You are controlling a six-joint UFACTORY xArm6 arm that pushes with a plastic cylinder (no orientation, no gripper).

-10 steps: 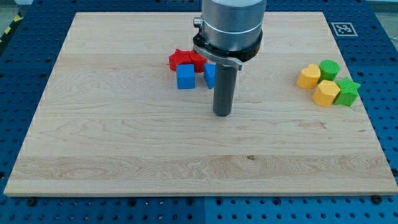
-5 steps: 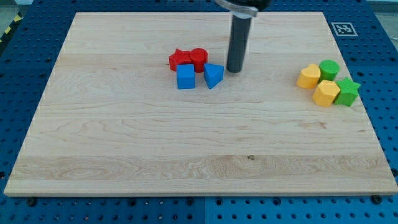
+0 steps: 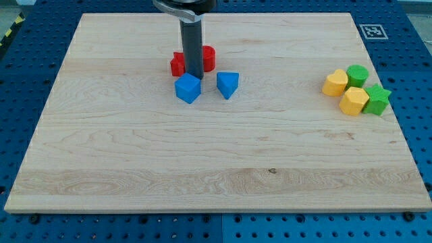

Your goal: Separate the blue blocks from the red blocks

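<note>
My tip [image 3: 194,73] stands in the cluster at the board's upper middle, just above the blue cube [image 3: 187,88] and touching or nearly touching it. The rod hides part of the two red blocks behind it: a red star-like block [image 3: 177,64] shows to its left and a red cylinder [image 3: 208,59] to its right. A blue triangular block [image 3: 227,84] lies to the right of the tip, apart from the cube.
At the view's right sit two yellow blocks [image 3: 335,83] [image 3: 353,101], a green cylinder [image 3: 357,75] and a green star [image 3: 377,100], bunched together. The wooden board [image 3: 202,169] lies on a blue pegboard table.
The tip has moved left from beside the blue triangle into the cluster. The blue cube has shifted left and down and turned. The red blocks have moved up and left.
</note>
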